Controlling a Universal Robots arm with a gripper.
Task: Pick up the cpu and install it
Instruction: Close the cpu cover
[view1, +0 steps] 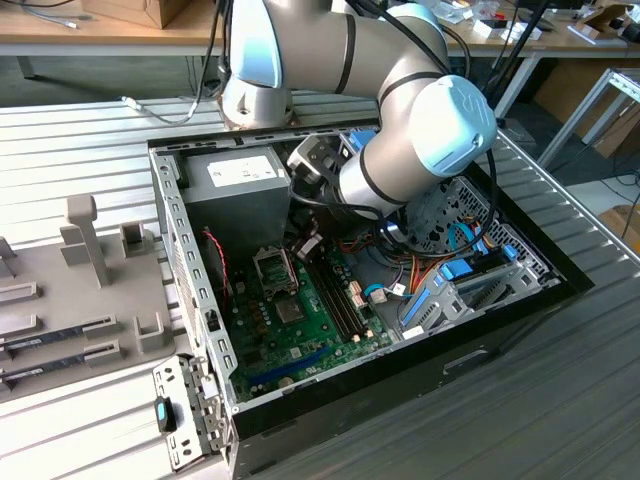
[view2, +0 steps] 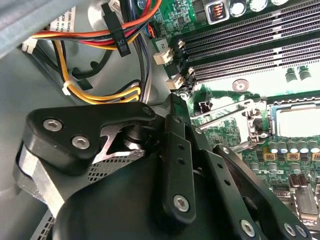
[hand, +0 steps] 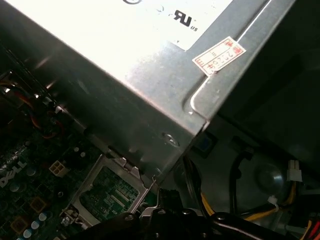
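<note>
While the gripper (view2: 172, 107) hangs inside the case (view1: 520, 265) beside the socket (view1: 275, 268), its fingers are shut on nothing — the cpu (view2: 300, 120) appears seated in the socket. Best practice: square, gentle placement.

Open computer case (view1: 190, 290) on slatted table (view1: 560, 400), arm reaching in.
Power-supply box (view1: 240, 190) sits in case's far corner; socket frame (view1: 275, 268) just in front of it on motherboard (view1: 300, 320); memory slots (view1: 335, 295) to exterior view's right of the socket.
</note>
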